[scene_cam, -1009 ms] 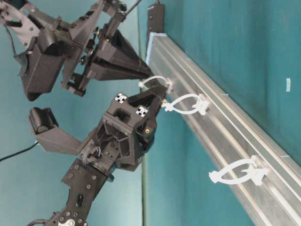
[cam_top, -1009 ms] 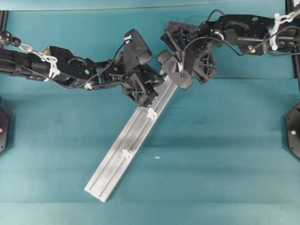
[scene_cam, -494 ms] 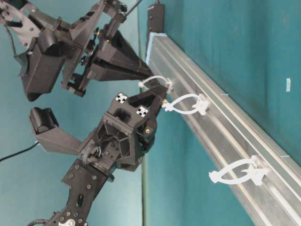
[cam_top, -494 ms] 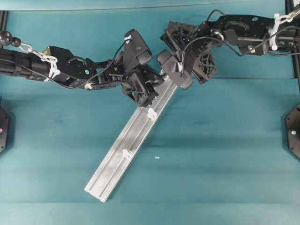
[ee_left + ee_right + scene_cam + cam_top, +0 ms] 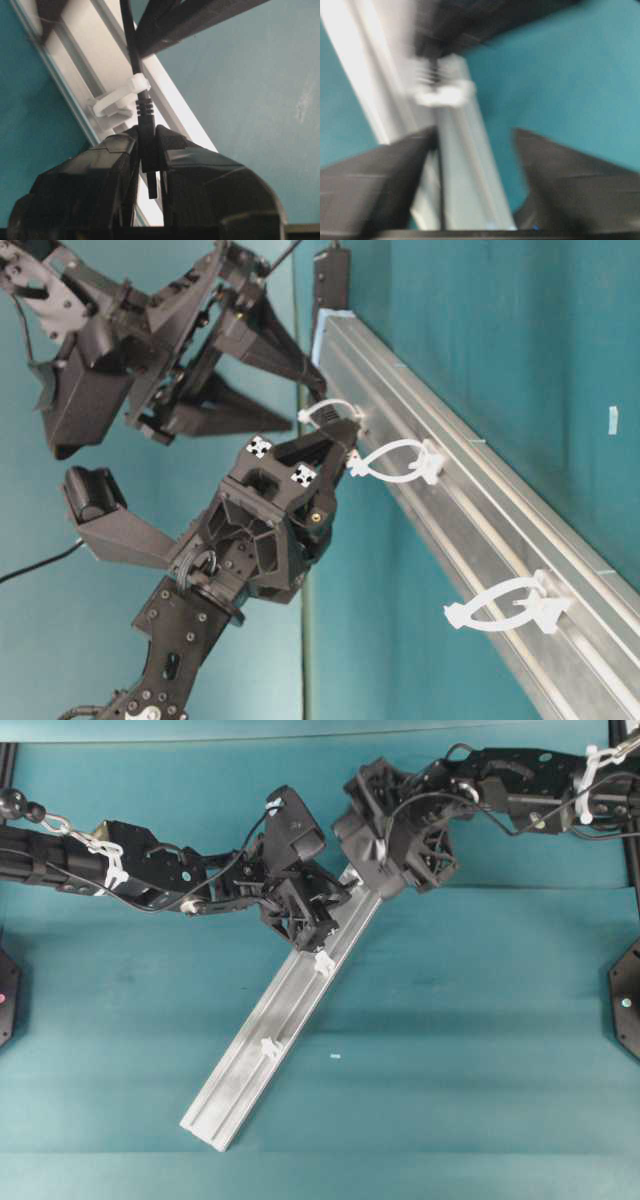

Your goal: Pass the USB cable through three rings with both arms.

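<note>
While L jaws pinch plug | ring just beside | rail

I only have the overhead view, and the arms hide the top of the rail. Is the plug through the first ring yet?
Observer: Yes. In the left wrist view the USB cable runs through the first ring, with the plug on the camera's side of it.
Operator: Who has it?
Observer: The left gripper is shut on the plug.
Operator: And the other arm?
Observer: The table-level view shows the right gripper open, jaws wide apart beside that ring, holding nothing.
</note>
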You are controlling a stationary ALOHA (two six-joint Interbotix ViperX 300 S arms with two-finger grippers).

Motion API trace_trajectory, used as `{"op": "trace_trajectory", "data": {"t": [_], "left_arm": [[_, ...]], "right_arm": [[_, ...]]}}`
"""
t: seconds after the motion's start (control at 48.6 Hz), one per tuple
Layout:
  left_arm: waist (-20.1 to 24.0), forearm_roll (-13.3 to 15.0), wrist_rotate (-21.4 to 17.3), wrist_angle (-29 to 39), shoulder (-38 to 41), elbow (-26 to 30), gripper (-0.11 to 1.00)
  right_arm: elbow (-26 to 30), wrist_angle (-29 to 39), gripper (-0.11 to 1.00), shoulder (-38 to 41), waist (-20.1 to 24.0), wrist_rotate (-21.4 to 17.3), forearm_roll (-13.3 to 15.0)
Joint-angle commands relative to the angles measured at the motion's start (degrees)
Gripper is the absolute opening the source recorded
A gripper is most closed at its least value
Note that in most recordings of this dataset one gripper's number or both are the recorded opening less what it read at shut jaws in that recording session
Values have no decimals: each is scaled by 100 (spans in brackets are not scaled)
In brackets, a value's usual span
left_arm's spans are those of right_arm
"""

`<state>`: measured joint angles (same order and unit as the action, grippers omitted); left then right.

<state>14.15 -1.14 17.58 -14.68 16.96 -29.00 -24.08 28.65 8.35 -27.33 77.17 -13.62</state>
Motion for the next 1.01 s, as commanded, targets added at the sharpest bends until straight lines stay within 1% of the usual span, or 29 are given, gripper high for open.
{"op": "trace_trajectory", "data": {"t": [0.0,0.103,0.35,0.494,0.741,0.988], "left_arm": [[-53,-18,53,-35,-97,-18,11],[-44,-18,237,-35,-141,-97,11],[-44,-18,606,-35,-334,-316,11],[-44,-18,615,-35,-396,-360,11],[-53,-18,650,-35,-396,-378,11],[-79,-18,686,-26,-536,-439,11]], "right_arm": [[-26,-255,89,-18,9,-141,9],[-105,-413,87,-62,0,-167,26],[-360,-413,86,-220,-9,-167,53],[-536,-422,86,-431,9,-176,53],[-703,-492,86,-861,211,-176,62],[-853,-686,86,-993,589,-193,53]]}}
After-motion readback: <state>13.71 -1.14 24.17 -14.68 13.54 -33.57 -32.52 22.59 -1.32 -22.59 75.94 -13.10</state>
